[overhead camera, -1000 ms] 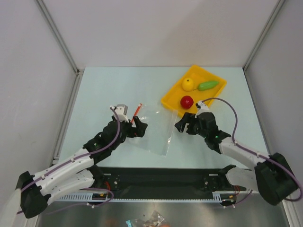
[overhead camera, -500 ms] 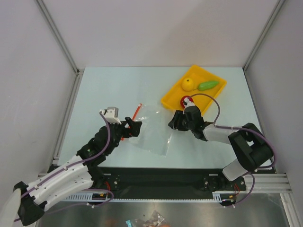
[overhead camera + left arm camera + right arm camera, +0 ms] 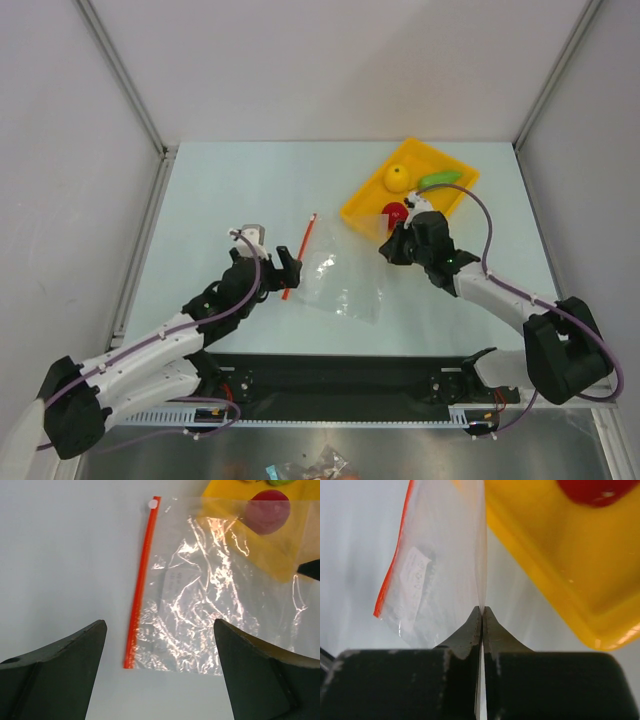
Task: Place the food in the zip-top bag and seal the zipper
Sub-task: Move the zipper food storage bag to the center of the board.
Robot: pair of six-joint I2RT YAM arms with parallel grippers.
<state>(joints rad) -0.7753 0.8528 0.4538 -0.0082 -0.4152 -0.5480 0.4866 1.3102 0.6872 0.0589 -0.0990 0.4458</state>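
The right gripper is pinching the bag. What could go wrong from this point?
1. The right gripper pinches only a thin edge of the bag, so the film may slip out if pulled.
2. The left gripper is open and holds nothing, so the zipper end is free and the bag may slide or fold.
3. The lifted bag is close to the tray and could catch its rim.

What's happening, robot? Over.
Left hand open by zipper. Right hand shut on bag edge. Lemon, red fruit, green vegetable in tray. Nothing blocking.
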